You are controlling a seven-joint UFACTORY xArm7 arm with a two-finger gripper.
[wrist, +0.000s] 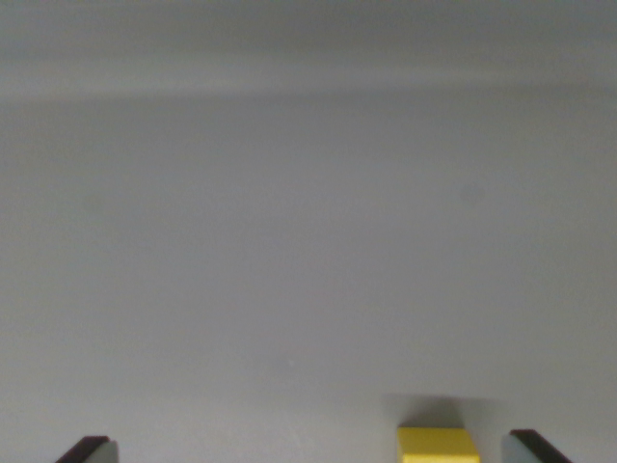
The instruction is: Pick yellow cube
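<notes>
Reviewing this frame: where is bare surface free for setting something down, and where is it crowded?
Nearly all the plain grey surface is bare, above the small yellow cube. Only the bottom edge is crowded: the cube sits between the dark gripper fingertips, nearer the wrist view's right one.

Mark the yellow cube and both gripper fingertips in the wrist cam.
yellow cube (438,445), wrist view, its top face at the bottom edge.
fingertip on the wrist view's left (90,450), wrist view, its dark tip.
fingertip on the wrist view's right (533,449), wrist view, its dark tip.
</notes>
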